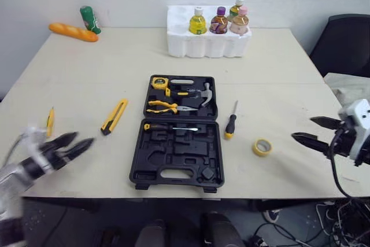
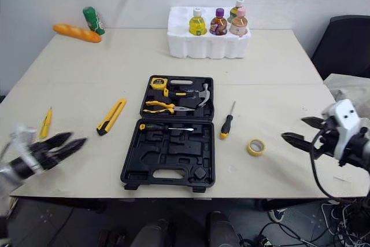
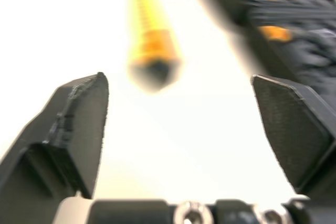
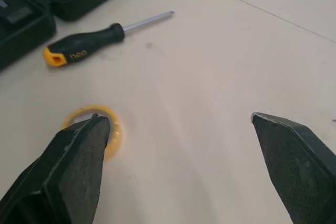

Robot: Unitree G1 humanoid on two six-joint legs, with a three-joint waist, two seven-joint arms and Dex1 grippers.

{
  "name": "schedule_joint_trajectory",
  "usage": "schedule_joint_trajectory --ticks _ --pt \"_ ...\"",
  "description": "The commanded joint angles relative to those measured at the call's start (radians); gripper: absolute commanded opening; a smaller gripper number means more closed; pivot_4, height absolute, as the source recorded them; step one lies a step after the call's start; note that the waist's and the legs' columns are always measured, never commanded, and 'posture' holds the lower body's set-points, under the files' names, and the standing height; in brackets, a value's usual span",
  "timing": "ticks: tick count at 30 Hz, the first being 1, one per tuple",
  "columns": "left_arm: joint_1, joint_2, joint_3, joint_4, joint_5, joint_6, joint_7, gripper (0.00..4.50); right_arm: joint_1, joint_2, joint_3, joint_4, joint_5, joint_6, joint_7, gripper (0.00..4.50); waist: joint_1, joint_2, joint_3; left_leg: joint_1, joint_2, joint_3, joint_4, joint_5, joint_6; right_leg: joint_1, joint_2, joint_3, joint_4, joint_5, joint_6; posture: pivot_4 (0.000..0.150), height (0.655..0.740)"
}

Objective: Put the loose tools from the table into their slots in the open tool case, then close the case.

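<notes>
1. Case (image 1: 149, 160) lies open at mid-surface (image 1: 277, 67), with a tape measure (image 1: 159, 83), hammer (image 1: 205, 93) and pliers (image 1: 162, 106) slotted in its far half.
2. Screwdriver (image 1: 231, 121) lies loose just right of the case; the yellow print on its black handle shows in the right wrist view.
3. Tape roll (image 1: 262, 146) lies between the screwdriver and the right tool (image 1: 303, 128), whose fingers are spread and empty.
4. Knife (image 1: 114, 116) lies left of the case; the left tool (image 1: 82, 139) hovers nearby, fingers apart and empty.
5. Bottles (image 1: 219, 21) stand at the far side, labels unreadable.

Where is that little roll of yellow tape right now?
In the head views the yellow tape roll lies on the table, at the robot's right, between the black-handled screwdriver and the open right pincer.
</notes>
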Motion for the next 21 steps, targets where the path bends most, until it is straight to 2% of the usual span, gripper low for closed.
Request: schedule_joint_trajectory --ticks 1,3,7,13,17,21 --pt "0.095 0.024 0.152 0.015 0.025 -0.067 0.105 4.42 -0.038 -0.04 -0.026 0.143 -0.055 -0.072 0.031 4.5 0.001 0.002 0.001 0.0 0.0 0.0 0.0 0.0 0.0 0.0 -0.001 0.0 -0.001 0.0 -0.001 0.15 0.7367" --pt "0.156 0.02 0.184 0.018 0.063 -0.105 0.168 4.42 -0.058 -0.048 -0.025 0.216 -0.076 -0.099 0.042 4.5 0.004 0.004 0.002 0.0 -0.001 0.0 -0.002 -0.001 0.001 0.0 -0.001 0.0 -0.003 -0.001 -0.001 0.15 0.7367" --pt "0.218 0.036 0.242 0.064 0.061 -0.134 0.211 4.42 -0.087 -0.062 -0.025 0.326 -0.117 -0.147 0.06 4.5 0.012 0.005 0.003 0.0 -0.001 0.001 -0.006 -0.001 0.0 -0.001 -0.001 0.0 -0.005 -0.001 -0.001 0.15 0.7367" --pt "0.198 0.049 0.194 0.047 0.046 -0.123 0.236 4.42 -0.104 -0.048 -0.019 0.33 -0.128 -0.157 0.08 4.5 0.018 0.008 0.004 0.001 -0.001 0.001 -0.012 0.001 -0.003 -0.002 -0.001 0.0 -0.005 -0.001 -0.003 0.15 0.7367" --pt "0.167 0.059 0.106 -0.068 0.005 -0.075 0.183 4.42 -0.057 -0.01 -0.039 0.163 -0.082 -0.095 0.067 4.5 0.018 0.008 0.005 0.001 0.0 0.001 -0.013 0.002 -0.004 -0.003 -0.001 -0.001 -0.004 -0.002 -0.003 0.15 0.7367" --pt "0.153 0.079 -0.018 -0.277 -0.053 -0.009 0.1 4.42 0.001 0.068 -0.073 -0.15 0.04 0.088 -0.024 4.5 0.017 0.009 0.005 0.001 0.0 0.001 -0.013 0.002 -0.004 -0.003 -0.001 -0.001 -0.005 -0.001 -0.003 0.15 0.7367"
